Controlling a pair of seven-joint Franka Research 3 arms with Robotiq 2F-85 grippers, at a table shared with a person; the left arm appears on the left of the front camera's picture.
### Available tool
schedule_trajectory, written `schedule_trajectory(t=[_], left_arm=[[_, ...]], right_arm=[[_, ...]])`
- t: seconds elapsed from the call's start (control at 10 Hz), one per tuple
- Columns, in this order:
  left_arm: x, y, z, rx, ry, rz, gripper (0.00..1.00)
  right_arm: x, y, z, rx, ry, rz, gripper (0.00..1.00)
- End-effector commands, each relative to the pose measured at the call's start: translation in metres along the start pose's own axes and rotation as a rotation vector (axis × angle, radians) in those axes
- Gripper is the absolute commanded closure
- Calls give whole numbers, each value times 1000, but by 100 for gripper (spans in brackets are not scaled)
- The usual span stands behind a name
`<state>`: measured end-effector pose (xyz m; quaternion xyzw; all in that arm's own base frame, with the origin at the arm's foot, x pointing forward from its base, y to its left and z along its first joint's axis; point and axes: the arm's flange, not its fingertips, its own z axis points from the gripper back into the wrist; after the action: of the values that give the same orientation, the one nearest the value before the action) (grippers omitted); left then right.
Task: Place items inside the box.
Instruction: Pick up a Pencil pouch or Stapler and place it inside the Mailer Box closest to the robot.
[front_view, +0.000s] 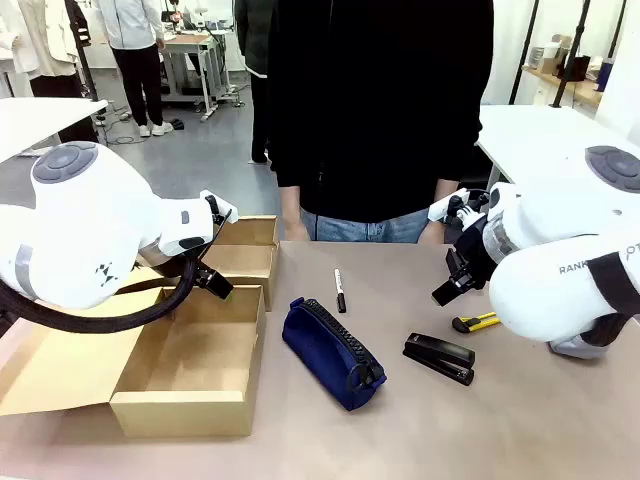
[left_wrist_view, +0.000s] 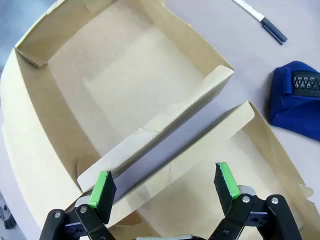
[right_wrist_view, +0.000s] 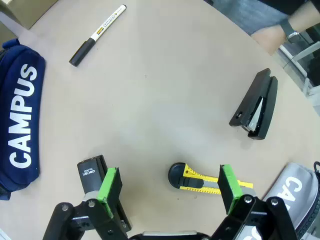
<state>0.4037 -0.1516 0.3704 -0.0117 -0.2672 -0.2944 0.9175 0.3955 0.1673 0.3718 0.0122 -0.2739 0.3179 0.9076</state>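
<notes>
Left gripper (left_wrist_view: 163, 179): jaws apart, hovering over the box (front_view: 185, 412) rim.
Right gripper (right_wrist_view: 169, 179): jaws apart, hovering above the utility knife (right_wrist_view: 197, 181).
Navy pouch (front_view: 333, 352): lying at the worktop's (front_view: 420, 435) middle.

Bright, even light casts a soft shadow under the navy fabric zip pouch (front_view: 328, 350); wrist views bow at their edges.

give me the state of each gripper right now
Left gripper: jaws open, holding nothing.
Right gripper: jaws open, holding nothing, with the utility knife lying between them on the table.
</notes>
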Motion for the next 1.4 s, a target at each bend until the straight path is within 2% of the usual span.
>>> schedule_trajectory(t=[0.0,1.3], left_arm=[[0,0,0,0,0,0,0],[0,0,0,0,0,0,0]], right_arm=[[0,0,0,0,0,0,0],[0,0,0,0,0,0,0]])
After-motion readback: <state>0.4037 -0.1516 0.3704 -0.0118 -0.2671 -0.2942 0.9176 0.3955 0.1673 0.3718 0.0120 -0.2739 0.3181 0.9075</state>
